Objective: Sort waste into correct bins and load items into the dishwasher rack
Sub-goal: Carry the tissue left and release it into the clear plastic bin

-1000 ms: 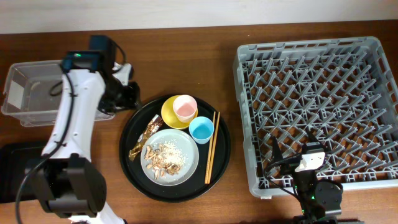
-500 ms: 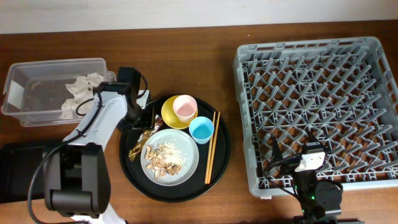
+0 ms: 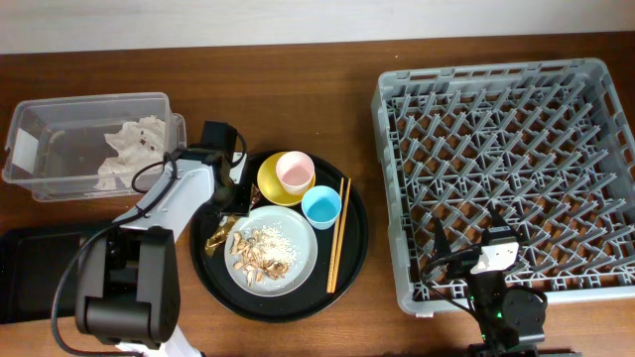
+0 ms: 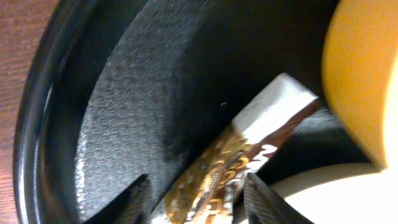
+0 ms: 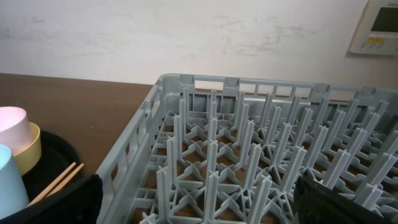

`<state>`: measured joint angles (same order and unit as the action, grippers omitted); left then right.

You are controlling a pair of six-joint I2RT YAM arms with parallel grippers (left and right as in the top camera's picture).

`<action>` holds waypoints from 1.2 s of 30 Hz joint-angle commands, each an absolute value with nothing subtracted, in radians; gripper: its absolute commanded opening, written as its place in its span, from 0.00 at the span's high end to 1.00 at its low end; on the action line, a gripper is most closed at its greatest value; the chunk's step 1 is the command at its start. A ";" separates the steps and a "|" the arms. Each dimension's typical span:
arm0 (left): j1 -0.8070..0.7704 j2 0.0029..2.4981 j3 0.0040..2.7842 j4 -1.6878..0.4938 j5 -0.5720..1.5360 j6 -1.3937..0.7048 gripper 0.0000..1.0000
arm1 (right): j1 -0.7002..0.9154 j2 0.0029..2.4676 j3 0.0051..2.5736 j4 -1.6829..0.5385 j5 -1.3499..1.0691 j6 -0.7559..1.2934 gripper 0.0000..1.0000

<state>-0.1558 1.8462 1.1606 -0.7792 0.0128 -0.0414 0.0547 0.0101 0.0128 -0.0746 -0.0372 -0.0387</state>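
My left gripper [image 3: 230, 205] is down on the round black serving tray. In the left wrist view it is open [image 4: 196, 202], one finger on each side of a gold foil wrapper [image 4: 236, 168], which also shows from overhead [image 3: 218, 236]. Crumpled white paper [image 3: 129, 149] lies in the clear tub [image 3: 40, 174]. The grey plate [image 3: 306, 260] holds rice and scraps [image 3: 263, 248]. The pink cup [image 3: 295, 171] sits in the yellow dish [image 3: 268, 184], beside the blue cup [image 3: 321, 206] and chopsticks [image 3: 338, 233]. My right gripper [image 5: 199, 205] is open and empty over the rack's [image 3: 496, 71] front edge.
The round serving tray [image 3: 352, 268] stands between the tub and the rack. The shallow black tray [image 3: 20, 268] lies at the front left, partly out of view. Brown tabletop shows between the serving tray and the rack.
My left arm has come down around the gold wrapper. The white paper now shows in the tub. The right arm has not moved.
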 commanded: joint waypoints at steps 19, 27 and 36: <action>-0.130 1.842 1.702 -1.019 -0.081 -0.152 1.00 | 0.051 0.004 0.006 -0.078 -0.025 -0.045 0.02; 0.075 1.845 1.821 -0.951 -0.257 -0.508 1.00 | 0.051 0.004 0.006 -0.078 -0.025 -0.045 0.02; 0.299 1.851 1.821 -0.941 -0.157 -1.026 0.89 | 0.051 0.004 0.006 -0.078 -0.025 -0.045 0.02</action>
